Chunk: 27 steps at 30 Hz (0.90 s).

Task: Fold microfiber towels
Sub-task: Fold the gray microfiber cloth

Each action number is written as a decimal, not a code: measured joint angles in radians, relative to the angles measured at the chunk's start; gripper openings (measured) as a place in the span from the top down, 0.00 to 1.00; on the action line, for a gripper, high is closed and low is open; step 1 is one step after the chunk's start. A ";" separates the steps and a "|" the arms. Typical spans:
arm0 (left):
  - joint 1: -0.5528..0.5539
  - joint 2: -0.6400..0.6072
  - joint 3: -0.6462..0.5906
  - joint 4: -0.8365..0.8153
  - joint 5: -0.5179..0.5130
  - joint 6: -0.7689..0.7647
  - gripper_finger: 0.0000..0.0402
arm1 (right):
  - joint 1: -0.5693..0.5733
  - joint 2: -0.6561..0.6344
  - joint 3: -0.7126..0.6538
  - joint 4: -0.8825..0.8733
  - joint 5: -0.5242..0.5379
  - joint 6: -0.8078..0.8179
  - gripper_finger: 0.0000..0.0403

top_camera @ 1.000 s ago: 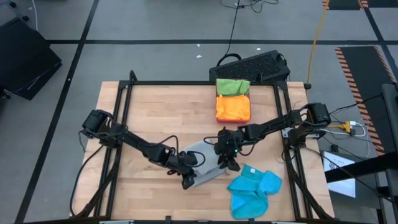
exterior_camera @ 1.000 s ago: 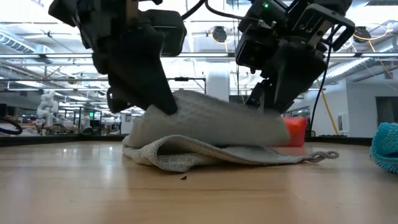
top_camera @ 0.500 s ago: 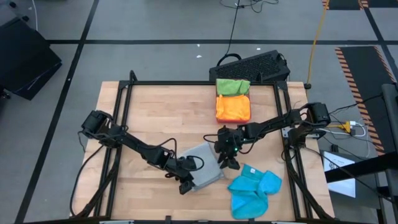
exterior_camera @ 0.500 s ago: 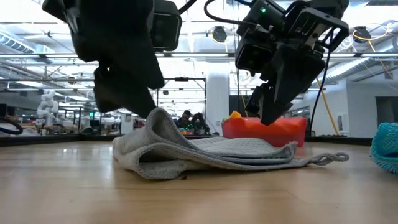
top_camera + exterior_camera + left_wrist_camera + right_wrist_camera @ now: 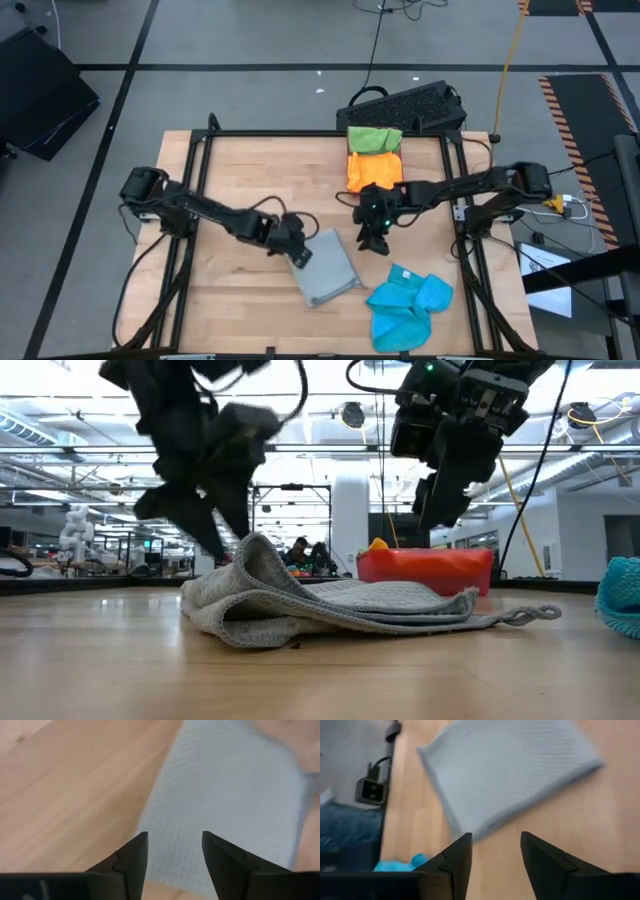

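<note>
Looking at the grey towel point(image 5: 327, 270), it lies folded mid-surface, slightly bunched at one edge. Both the left pincer point(image 5: 297, 250) and right pincer point(image 5: 374, 241) hang released, empty, just beside it. I'd press that hump flat next. Blue towel point(image 5: 408, 305) sits nearby; orange towel point(image 5: 374, 172) and green towel point(image 5: 374, 138) are stacked farther back, nothing blocking.
</note>
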 joint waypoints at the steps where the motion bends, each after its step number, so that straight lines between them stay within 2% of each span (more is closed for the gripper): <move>1: 0.018 -0.001 0.000 -0.021 0.032 0.001 0.53 | -0.008 -0.021 0.000 -0.029 0.006 -0.019 0.60; 7: 0.113 -0.004 0.002 -0.054 0.163 0.025 0.51 | -0.052 -0.118 0.000 -0.190 0.001 -0.136 0.60; 15: 0.234 0.006 0.002 -0.091 0.295 0.144 0.33 | -0.076 -0.195 -0.001 -0.283 -0.028 -0.260 0.60; 19: 0.267 0.006 0.002 -0.086 0.356 0.254 0.30 | -0.094 -0.224 -0.001 -0.300 -0.027 -0.297 0.60; 24: 0.275 0.009 0.002 -0.067 0.360 0.329 0.31 | -0.103 -0.233 -0.001 -0.301 -0.033 -0.270 0.60; 27: 0.273 0.018 -0.003 -0.052 0.290 0.321 0.32 | -0.101 -0.234 -0.001 -0.303 -0.054 -0.245 0.60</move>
